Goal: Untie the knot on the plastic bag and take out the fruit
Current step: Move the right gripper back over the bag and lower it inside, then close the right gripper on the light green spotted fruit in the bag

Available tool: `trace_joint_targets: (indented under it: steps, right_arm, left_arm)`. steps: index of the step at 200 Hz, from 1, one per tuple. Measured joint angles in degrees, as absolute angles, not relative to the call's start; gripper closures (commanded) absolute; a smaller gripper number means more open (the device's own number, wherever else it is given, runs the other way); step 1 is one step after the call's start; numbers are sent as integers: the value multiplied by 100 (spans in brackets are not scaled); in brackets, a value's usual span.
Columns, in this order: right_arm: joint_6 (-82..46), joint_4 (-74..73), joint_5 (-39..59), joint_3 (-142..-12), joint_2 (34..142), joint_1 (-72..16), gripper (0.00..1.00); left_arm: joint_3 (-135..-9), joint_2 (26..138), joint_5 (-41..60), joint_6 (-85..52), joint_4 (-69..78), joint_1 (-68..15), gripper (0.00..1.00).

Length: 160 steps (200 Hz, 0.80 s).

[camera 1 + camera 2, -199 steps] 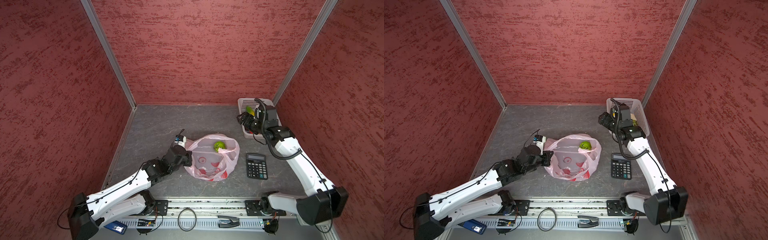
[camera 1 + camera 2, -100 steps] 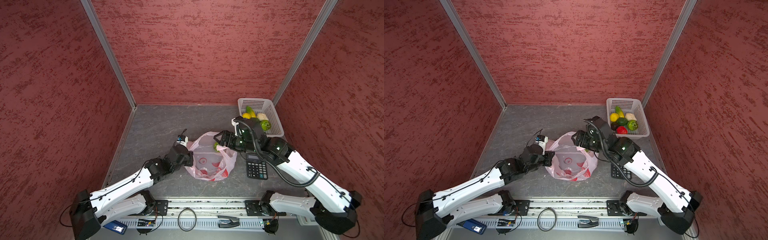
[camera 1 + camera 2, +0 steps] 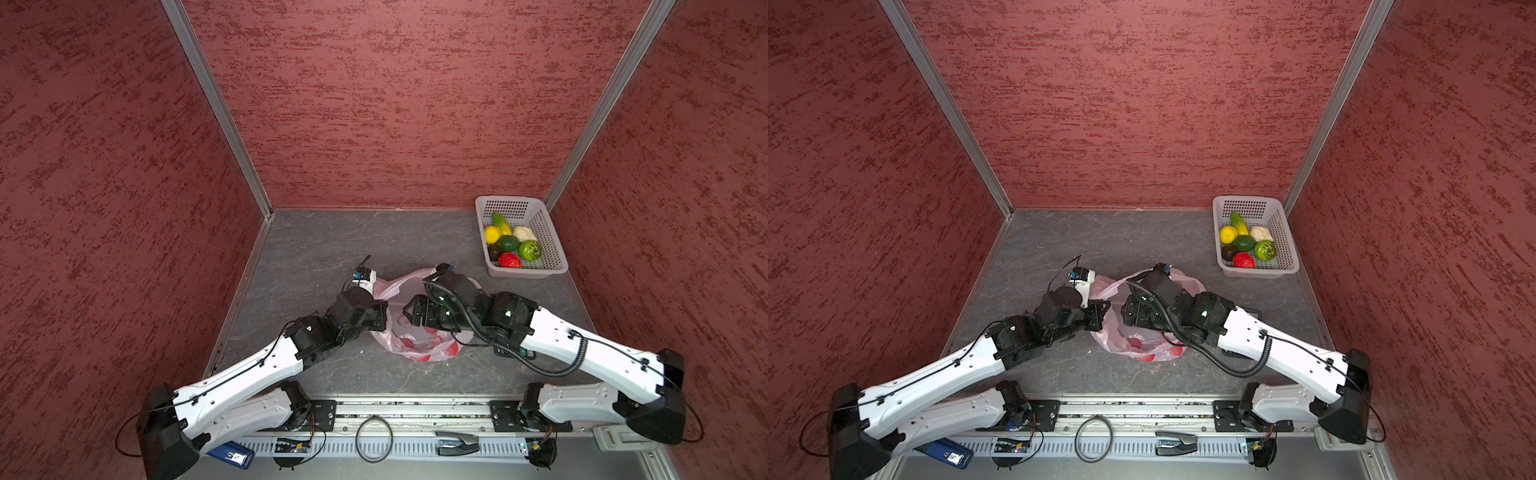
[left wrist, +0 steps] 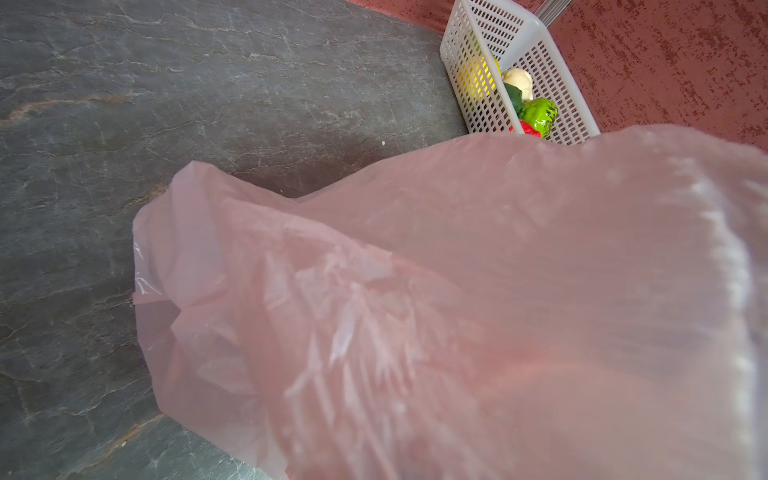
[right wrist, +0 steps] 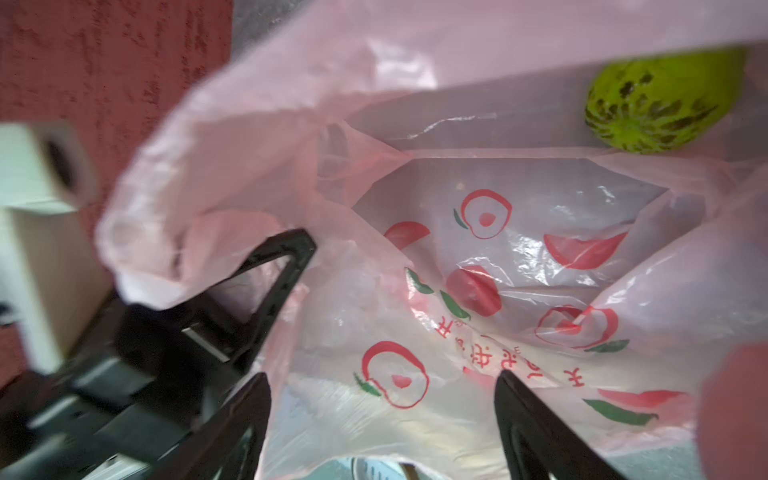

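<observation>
Lying in the lower middle of both top views, the plastic bag rests on the grey table with its mouth open. The left gripper meets the bag's left edge, and its jaws are closed on the thin pink plastic, holding this edge up. The right gripper is over the open mouth from the right side; in the right wrist view its jaws are wide apart and hold nothing. One bumpy green fruit lies inside the bag, apart from these jaws. Seven fruits sit in the white basket at the right, well apart from the bag.
</observation>
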State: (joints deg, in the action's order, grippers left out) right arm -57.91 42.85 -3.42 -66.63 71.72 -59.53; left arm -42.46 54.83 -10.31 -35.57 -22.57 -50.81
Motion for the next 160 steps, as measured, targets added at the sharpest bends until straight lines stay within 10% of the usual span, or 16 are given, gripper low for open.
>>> trace_joint_targets:
  steps: [160]
  right_arm:
    - [-5384, 2477, -1374, -5607, 8654, -5500, 14]
  left_arm:
    - [-4296, 5470, -871, -3551, -2311, -5107, 100]
